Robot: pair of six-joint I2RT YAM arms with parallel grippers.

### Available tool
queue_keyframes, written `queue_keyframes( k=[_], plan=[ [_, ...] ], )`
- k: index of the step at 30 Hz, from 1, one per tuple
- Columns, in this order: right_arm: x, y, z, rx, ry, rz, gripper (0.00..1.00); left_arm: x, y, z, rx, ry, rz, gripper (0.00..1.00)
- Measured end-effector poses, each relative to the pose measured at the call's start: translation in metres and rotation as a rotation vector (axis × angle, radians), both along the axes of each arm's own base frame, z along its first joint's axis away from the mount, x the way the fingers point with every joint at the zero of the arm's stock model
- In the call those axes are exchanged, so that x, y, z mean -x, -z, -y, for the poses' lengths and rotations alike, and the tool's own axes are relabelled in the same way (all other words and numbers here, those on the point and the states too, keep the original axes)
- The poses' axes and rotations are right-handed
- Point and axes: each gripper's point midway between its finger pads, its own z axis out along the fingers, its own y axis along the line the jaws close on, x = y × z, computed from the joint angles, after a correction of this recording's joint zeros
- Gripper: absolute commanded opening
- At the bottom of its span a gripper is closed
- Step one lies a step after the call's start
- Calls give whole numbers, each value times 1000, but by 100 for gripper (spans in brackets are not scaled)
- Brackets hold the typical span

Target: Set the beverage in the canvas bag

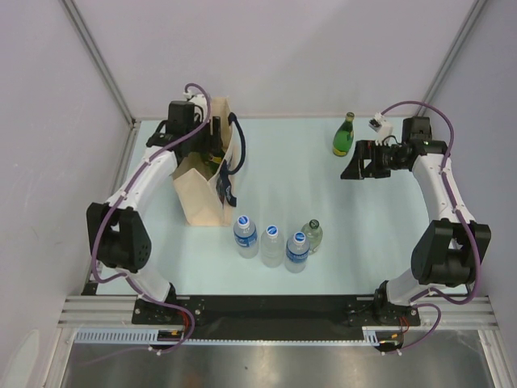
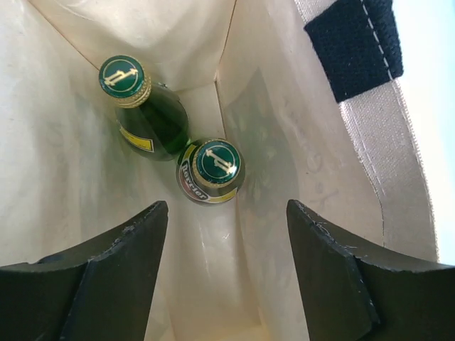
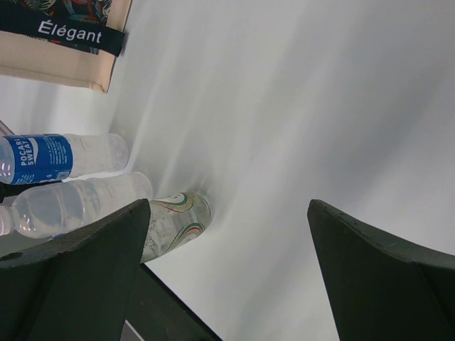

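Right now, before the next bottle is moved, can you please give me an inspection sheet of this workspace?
Surface: pale table, no spill seen.
Job's things: canvas bag upright on the left; green bottle and second green bottle inside it; third green bottle stands far right; row of four bottles near the front.
Clutter: nothing seen.
Grippers: left gripper open at the bag's mouth, empty; right gripper open, empty.
Cables: purple cables run along both arms.
Surroundings: plain grey walls.
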Motion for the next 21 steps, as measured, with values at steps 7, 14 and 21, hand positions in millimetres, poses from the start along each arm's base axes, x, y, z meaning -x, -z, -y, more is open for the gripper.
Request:
queue_keyframes(
  k=[7,14,21],
  plan=[
    [1,0,-3,0,-7,-1,100,-10,6,7,-17,-1,-36,68],
    [1,0,-2,0,-7,-1,100,-28,23,14,-41,-12,-85,57],
    [1,0,-2,0,-7,-1,100,-24,38,11,-69,-24,-132,42]
  ],
)
